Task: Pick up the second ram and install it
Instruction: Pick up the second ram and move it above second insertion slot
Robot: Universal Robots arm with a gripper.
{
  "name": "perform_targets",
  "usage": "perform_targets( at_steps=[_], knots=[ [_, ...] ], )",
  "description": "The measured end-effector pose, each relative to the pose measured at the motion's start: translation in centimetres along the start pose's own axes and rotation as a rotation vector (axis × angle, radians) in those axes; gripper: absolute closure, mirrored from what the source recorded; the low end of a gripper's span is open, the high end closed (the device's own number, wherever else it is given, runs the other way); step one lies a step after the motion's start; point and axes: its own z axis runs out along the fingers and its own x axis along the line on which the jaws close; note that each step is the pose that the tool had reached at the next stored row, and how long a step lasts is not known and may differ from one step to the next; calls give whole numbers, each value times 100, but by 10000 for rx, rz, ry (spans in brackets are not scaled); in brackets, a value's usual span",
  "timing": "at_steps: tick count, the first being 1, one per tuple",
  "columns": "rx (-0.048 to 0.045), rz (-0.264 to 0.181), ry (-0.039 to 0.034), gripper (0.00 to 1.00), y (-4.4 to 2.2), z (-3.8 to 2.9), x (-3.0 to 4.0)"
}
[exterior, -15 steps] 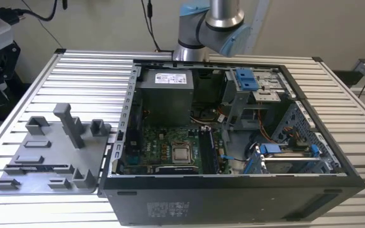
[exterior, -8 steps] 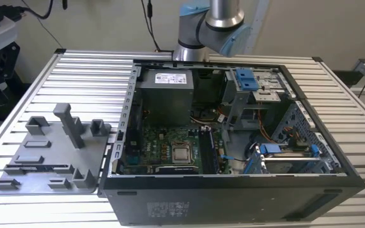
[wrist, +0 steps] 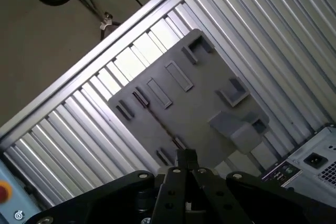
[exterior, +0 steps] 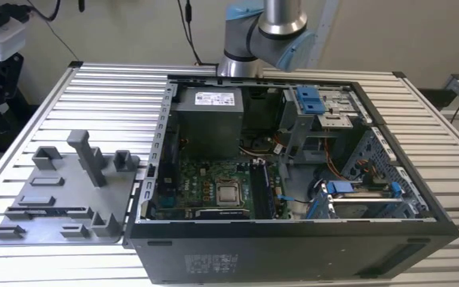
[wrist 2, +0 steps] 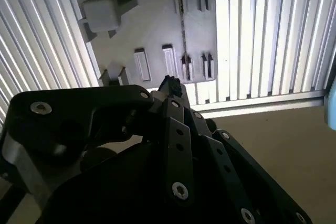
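The second ram (wrist 2: 183, 32) is a thin dark stick standing on edge in a slot of the grey holder plate (wrist 2: 152, 19). In the first wrist view the ram (wrist: 158, 123) is a thin line across the plate (wrist: 199, 98). In the exterior view the ram (exterior: 48, 210) lies low near the plate's front, at the view's left. My gripper (wrist 2: 170, 84) hangs well above the plate, its black fingers pressed together with nothing between them. In the first wrist view its fingertips (wrist: 185, 157) sit over the plate's edge.
An open computer case (exterior: 293, 239) stands to the right of the holder plate (exterior: 62, 191), with the motherboard (exterior: 213, 188) and long memory slots (exterior: 263, 190) exposed. Upright blocks (exterior: 86, 155) rise from the plate. The ribbed table (exterior: 110, 95) ends close to the plate.
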Motion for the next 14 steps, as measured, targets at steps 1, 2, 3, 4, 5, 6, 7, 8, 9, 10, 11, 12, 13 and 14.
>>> perform_targets(
  at_steps=[1, 2, 3, 4, 5, 6, 7, 8, 9, 10, 11, 12, 13, 14],
  knots=[
    [0, -134, 6, 89, 0, 0, 0],
    [0, -267, 11, 89, 1, 0, 0],
    [1, -391, 17, 89, 1, 0, 0],
    [2, -521, 23, 89, 1, 0, -1],
    [3, -660, 28, 89, 1, -1, -1],
    [4, -794, 34, 89, 1, 0, -1],
    [5, -927, 38, 89, 1, 0, -1],
    [6, -1056, 43, 89, 1, 0, -1],
    [7, -1173, 46, 89, 1, 0, -1],
    [8, -1289, 50, 89, 1, 0, -1],
    [9, -1409, 51, 89, 2, 0, -1],
    [8, -1549, 56, 89, 2, 0, -1],
    [3, -1715, 58, 89, 2, 0, -2],
    [-2, -1881, 62, 89, 2, 0, -2]
  ],
)
